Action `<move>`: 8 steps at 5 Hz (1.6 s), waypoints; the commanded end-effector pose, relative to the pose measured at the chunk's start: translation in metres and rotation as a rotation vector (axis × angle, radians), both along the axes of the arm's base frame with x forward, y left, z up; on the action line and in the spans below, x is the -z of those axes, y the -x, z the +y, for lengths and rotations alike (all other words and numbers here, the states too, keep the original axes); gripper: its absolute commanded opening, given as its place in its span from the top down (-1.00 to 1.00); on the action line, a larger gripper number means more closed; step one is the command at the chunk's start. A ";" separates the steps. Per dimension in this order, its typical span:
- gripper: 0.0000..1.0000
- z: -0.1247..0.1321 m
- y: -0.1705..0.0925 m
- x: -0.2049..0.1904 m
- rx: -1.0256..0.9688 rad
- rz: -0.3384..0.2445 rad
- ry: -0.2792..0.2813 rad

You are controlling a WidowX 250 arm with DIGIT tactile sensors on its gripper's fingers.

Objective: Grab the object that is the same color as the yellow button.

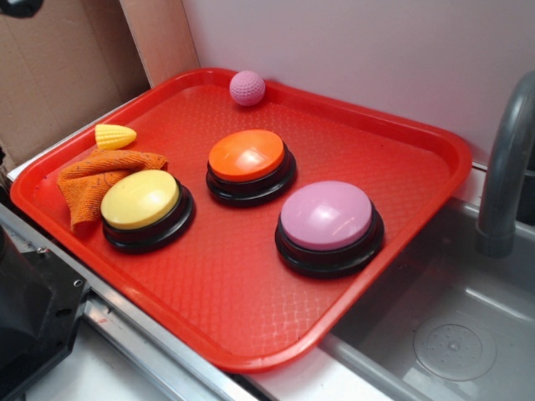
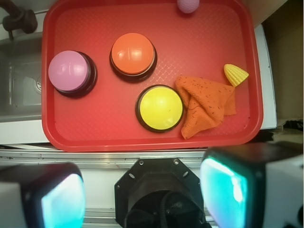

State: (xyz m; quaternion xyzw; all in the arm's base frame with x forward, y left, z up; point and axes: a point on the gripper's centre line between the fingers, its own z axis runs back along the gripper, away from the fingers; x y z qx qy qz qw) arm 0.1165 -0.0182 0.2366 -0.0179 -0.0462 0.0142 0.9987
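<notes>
The object, a small yellow ridged corn-like toy (image 1: 114,136) (image 2: 235,74), lies on the red tray (image 1: 251,284) (image 2: 95,128) at its left edge in the exterior view, touching an orange cloth (image 1: 96,177) (image 2: 205,104). The yellow button (image 1: 140,200) (image 2: 160,108) stands on its black base beside the cloth. In the wrist view my gripper (image 2: 142,192) hangs high above the robot's black base, off the tray's near edge, open with nothing between its teal pads (image 2: 223,187). The exterior view shows only a dark bit of the gripper.
An orange button (image 1: 247,156) (image 2: 133,53) and a pink-purple button (image 1: 327,215) (image 2: 69,70) stand mid-tray. A pink dimpled ball (image 1: 247,87) (image 2: 188,4) sits at the far rim. A grey sink (image 1: 451,334) with a faucet (image 1: 501,167) lies to the right; cardboard (image 1: 58,67) is behind.
</notes>
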 end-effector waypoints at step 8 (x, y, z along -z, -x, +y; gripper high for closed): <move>-1.00 0.140 -0.098 0.120 -1.457 0.110 0.039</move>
